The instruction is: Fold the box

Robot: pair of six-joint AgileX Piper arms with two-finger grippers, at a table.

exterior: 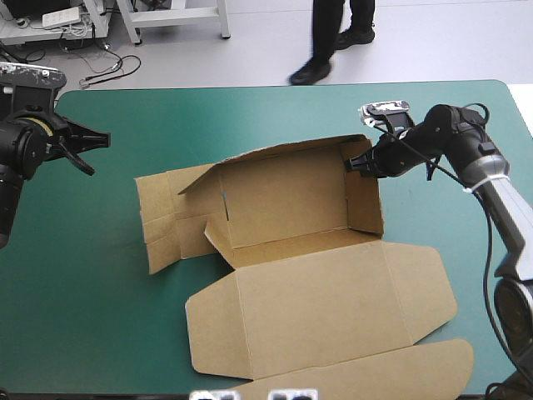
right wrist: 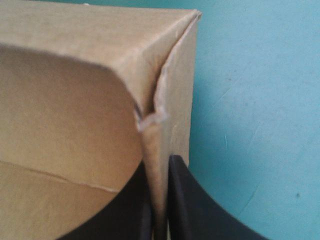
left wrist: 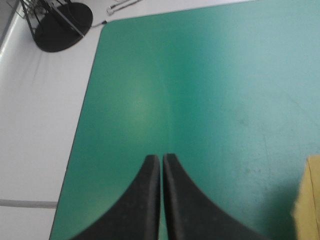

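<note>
The right gripper (right wrist: 160, 167) was clenched on the brown cardboard box (exterior: 287, 204). Its two black fingers all but met, with the thin upright sheet of the right side wall (exterior: 365, 196) pinched between them just beside the corner seam (right wrist: 159, 102) where that wall joined the far wall (exterior: 279, 158). The grip sat at the upper right of the box in the high view, probably so the wall could be held square against its neighbour while the corner was tucked. The box lay at the middle of the teal-green table cover (exterior: 92, 300), its far and right walls raised. Its left flaps (exterior: 171, 217) lay flat toward the picture's left, and the broad lid panel (exterior: 325, 312) was spread flat toward the bottom edge, so the left side looked like the part of the fold not yet done. The left gripper (left wrist: 161, 160) was closed on nothing, its fingers meeting in a point over bare cover at the upper left of the high view. It hung well apart from the box, seemingly parked clear of the other arm's work.
</note>
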